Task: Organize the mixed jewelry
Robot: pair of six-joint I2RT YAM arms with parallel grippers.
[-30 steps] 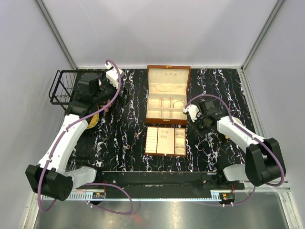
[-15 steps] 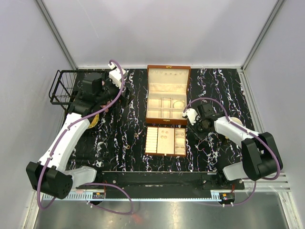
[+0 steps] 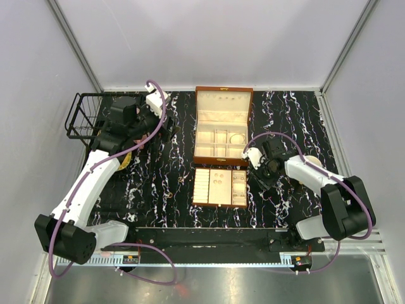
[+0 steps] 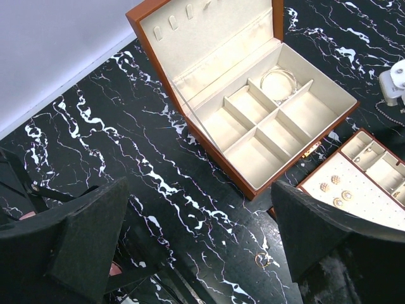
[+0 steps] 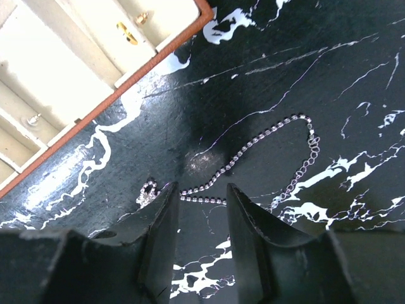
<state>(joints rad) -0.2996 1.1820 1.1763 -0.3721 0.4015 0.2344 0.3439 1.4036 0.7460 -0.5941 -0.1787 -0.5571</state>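
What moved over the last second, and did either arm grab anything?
The right tool slid toward the near edge and now sits open astride the chain; nothing is grasped. The left tool barely shifted and is open. The box and tray stayed put.

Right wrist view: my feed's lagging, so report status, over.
Right fingers open, straddling chain on the marble. Left fingers open, empty, near box. Nothing blocking the chain.

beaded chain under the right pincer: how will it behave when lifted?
Probably floppy: the chain lies in a loose curve on the marble, so it should dangle from one pinch point. Likely light, given its fine links. It may slip, since the right pincer straddles only a thin, flat-lying strand.
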